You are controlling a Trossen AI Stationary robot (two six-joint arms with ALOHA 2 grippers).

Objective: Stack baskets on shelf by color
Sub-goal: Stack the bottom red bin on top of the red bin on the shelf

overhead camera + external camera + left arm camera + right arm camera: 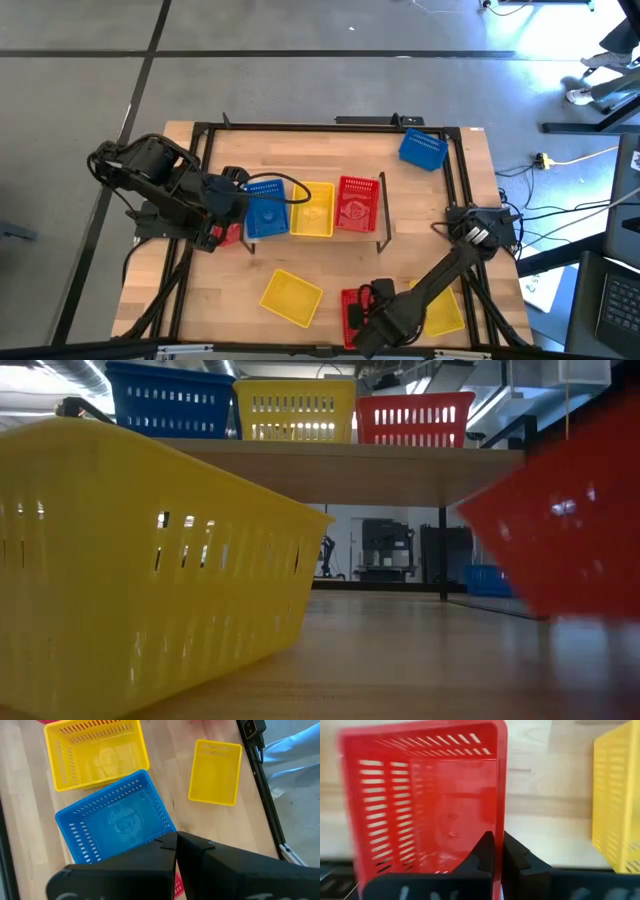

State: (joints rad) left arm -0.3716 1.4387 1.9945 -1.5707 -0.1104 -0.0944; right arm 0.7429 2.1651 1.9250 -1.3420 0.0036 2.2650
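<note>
The shelf (400, 465) carries a blue basket (265, 212), a yellow basket (313, 210) and a red basket (358, 203) side by side. My left gripper (176, 844) is at the shelf's left end, shut on nothing, above the blue basket (115, 820). My right gripper (499, 845) is near the table's near edge, shut on another red basket (430, 805), which shows tilted in the low view (560, 530). A yellow basket (291, 296) rests flat on the table left of it. My left gripper hovers empty above the blue basket near a corner, coming from the table's left side. The basket's bottom rests on the shelf. My right gripper pinches the red basket's side wall (500, 827) at the rim, one finger inside and one outside. The basket is tilted; whether its bottom touches the table, I cannot tell.
A further blue basket (422, 148) lies at the table's far right corner. Another yellow basket (447, 308) sits under my right arm, and a red one (229, 235) under my left arm. The black frame (460, 175) borders the tabletop.
</note>
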